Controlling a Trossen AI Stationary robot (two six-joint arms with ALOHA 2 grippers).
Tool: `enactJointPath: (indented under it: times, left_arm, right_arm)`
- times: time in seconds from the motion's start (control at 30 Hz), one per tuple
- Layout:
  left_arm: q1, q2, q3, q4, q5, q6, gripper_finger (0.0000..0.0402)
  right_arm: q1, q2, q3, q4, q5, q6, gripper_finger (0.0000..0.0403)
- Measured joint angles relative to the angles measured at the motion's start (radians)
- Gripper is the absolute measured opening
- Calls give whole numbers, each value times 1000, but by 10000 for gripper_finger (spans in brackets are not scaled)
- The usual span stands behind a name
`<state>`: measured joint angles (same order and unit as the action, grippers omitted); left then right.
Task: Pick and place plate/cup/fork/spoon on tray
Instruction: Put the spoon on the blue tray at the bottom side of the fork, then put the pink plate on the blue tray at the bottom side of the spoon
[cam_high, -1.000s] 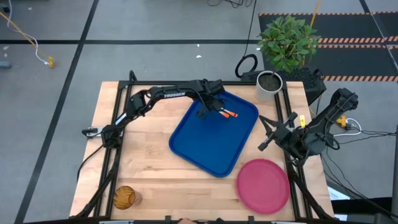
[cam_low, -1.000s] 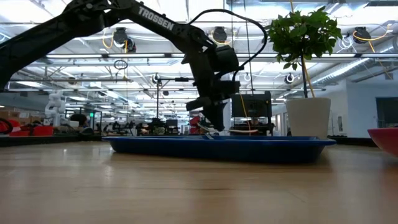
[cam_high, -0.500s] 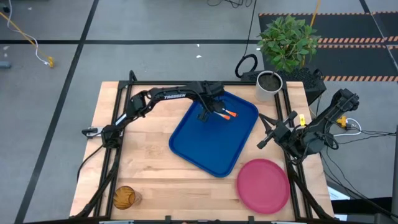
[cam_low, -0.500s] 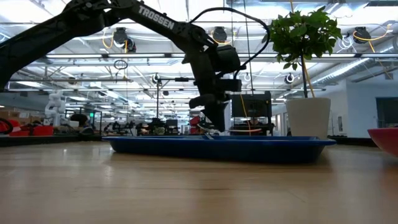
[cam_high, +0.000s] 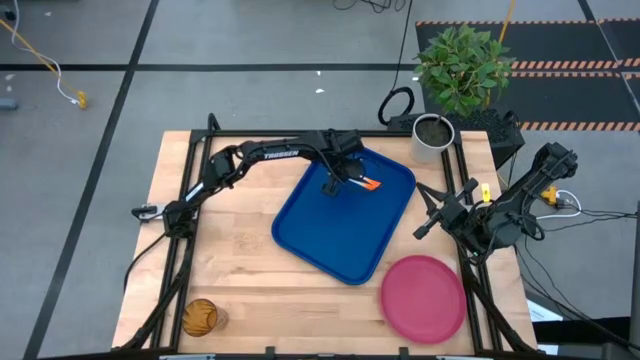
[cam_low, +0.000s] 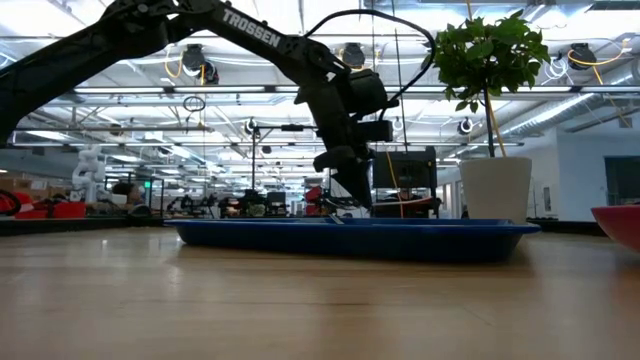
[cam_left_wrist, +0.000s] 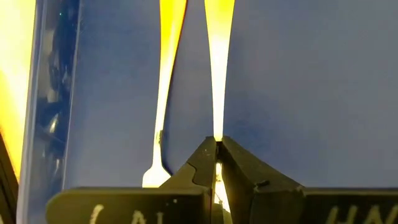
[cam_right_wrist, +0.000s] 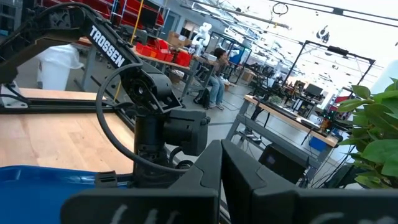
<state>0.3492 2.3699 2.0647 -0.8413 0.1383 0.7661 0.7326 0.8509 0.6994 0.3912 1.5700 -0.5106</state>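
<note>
The blue tray (cam_high: 345, 222) lies askew in the middle of the table. The fork (cam_left_wrist: 163, 112) and the spoon (cam_left_wrist: 217, 74), both orange-handled, lie side by side on its far part. My left gripper (cam_left_wrist: 216, 146) points steeply down there, shut on the spoon; the spoon's bowl is hidden under the fingers. The pink-red plate (cam_high: 422, 297) lies flat at the near right corner. At the near left corner stands the amber cup (cam_high: 198, 317). My right gripper (cam_high: 420, 232) waits shut and level above the table's right edge. My left gripper pinches the spoon's thin metal neck (cam_left_wrist: 217, 134) between its two fingers, just below the orange handle. The fingers come from above, slanting, and lie across the spoon. The handle (cam_high: 368, 182) runs away from the fingers along the tray floor, beside the fork.
A white pot (cam_high: 433, 135) with a green plant stands at the far right corner, just behind the tray. Bare wood lies left of the tray and along the near edge between cup and plate.
My left gripper has rolled about its own pointing line without shifting from its place over the tray's far part. In the high view the two orange handles, apart before, now lie close together.
</note>
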Motion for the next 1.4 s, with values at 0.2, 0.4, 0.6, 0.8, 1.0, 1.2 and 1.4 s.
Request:
enactJointPath:
  times: [0.2, 0.4, 0.6, 0.8, 1.0, 1.2, 1.4]
  left_arm:
    - [0, 0, 0, -9, -4, 2, 29]
    - [-1, 0, 0, -24, -14, -21, 93]
    - [-3, 0, 0, -24, -54, -29, 151]
    - [-4, -5, 0, -25, -86, -28, 167]
    - [-32, -86, 2, -29, -132, -43, 168]
    - [-101, -212, 4, 20, -3, -162, 168]
    - [-178, -249, 5, 148, 273, -289, 168]
  right_arm:
    - [0, 0, 0, 0, 0, 0, 0]
    - [0, 0, 0, 0, 0, 0, 0]
    - [0, 0, 0, 0, 0, 0, 0]
    - [0, 0, 0, 0, 0, 0, 0]
    - [0, 0, 0, 1, 0, 1, 0]
    - [0, 9, 0, 1, -4, 4, 0]
    - [0, 35, 0, 0, -3, -8, 17]
